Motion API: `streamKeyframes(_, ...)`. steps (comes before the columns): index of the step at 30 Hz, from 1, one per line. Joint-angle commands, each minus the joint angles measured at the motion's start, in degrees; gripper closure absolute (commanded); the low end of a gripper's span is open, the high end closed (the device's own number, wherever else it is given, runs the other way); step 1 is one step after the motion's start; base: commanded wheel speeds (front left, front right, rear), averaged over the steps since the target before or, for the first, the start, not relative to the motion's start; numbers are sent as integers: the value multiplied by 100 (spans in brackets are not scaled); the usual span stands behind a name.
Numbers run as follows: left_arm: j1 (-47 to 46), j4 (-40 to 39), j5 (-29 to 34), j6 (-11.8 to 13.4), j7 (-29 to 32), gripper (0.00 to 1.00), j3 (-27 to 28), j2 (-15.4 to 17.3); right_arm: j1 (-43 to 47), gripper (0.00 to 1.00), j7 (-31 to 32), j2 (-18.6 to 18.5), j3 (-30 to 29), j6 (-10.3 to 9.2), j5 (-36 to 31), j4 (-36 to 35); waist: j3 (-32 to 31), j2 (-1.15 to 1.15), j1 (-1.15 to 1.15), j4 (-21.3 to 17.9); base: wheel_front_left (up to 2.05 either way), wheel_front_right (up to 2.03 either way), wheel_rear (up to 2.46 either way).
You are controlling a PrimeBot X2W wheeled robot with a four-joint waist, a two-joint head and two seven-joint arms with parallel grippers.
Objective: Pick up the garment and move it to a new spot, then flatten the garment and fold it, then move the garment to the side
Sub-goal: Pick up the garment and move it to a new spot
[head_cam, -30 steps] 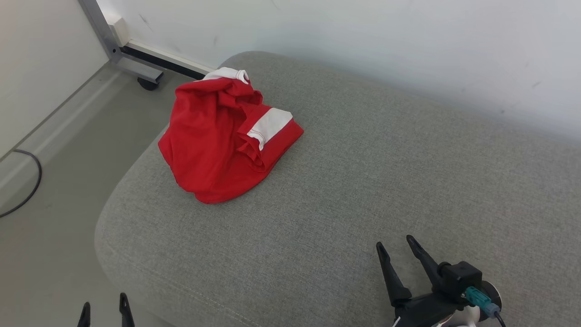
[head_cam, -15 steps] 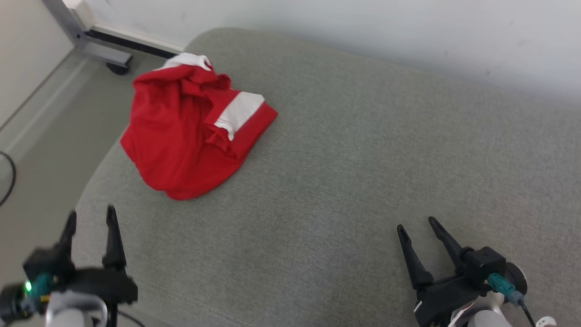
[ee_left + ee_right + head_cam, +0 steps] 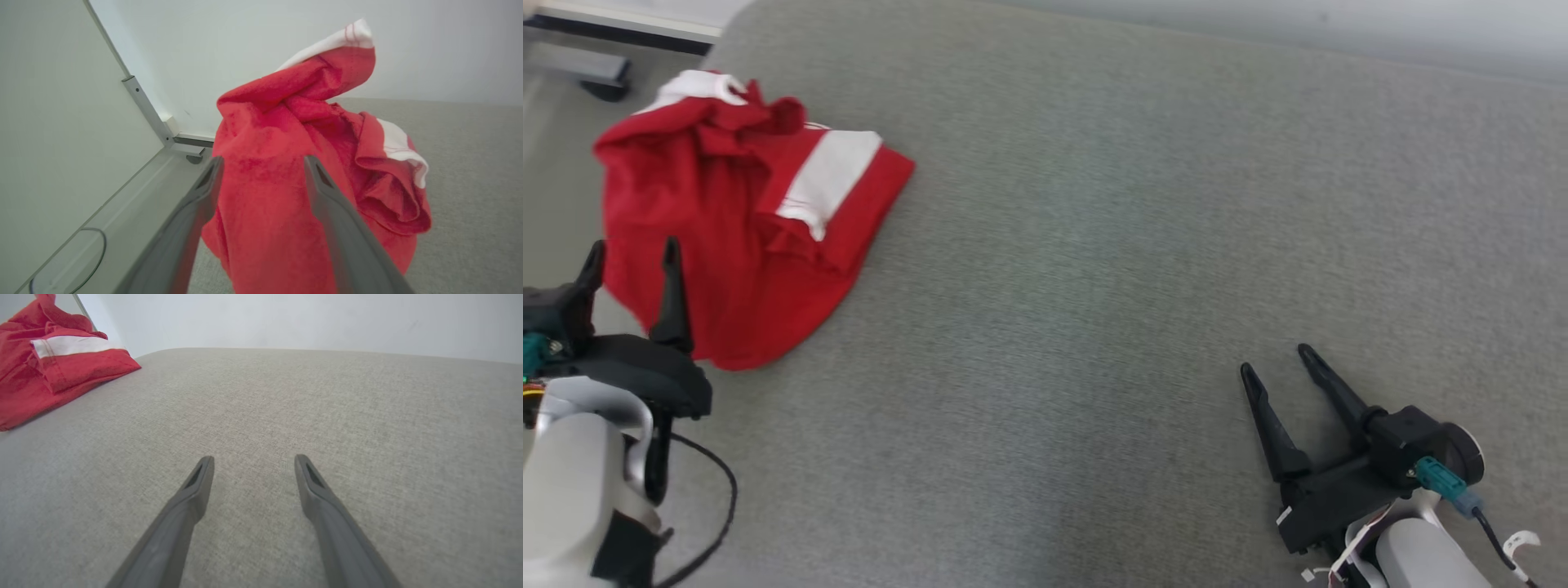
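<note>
Two left fingers (image 3: 672, 286) have reached the garment (image 3: 743, 245).

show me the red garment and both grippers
red garment (image 3: 735, 269), head view, its red middle
left gripper (image 3: 635, 243), head view, between jaw tips
right gripper (image 3: 1275, 359), head view, between jaw tips

No readable text in view
We find no words, numbers, brands or signs to read; the garment (image 3: 727, 245) shows only plain red cloth with white bands and thin red lines.
</note>
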Motion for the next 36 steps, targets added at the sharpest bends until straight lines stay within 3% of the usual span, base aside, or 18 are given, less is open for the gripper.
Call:
streamKeyframes(1,-214,324,-91,12,23,0,-20,147,101,0,17,-126,-28,-15,63,143,230,0,-1,-265,0,0,0)
streamKeyframes(7,-679,1087,-246,154,47,0,145,271,78,0,36,-228,-56,-17,58,121,388,0,-1,-361,0,0,0)
streamKeyframes(14,-1005,1705,-501,180,74,0,270,146,13,0,56,-228,4,-19,117,221,539,0,-1,-445,0,0,0)
streamKeyframes(16,-1058,1821,-500,156,66,100,250,138,-17,0,57,-205,12,-20,147,236,540,0,-1,-475,0,0,0)
streamKeyframes(22,-1210,1654,-337,111,-10,100,71,244,7,0,56,-71,-20,-20,165,280,288,0,-1,-534,0,0,0)
streamKeyframes(27,-1369,833,-121,55,-19,100,-96,373,72,0,40,225,-17,-15,148,250,-91,0,-1,-615,0,0,0)
streamKeyframes(36,-1307,-861,-131,5,-19,100,-889,-173,116,0,7,660,-100,-14,214,360,-726,0,-1,-1059,0,0,0)
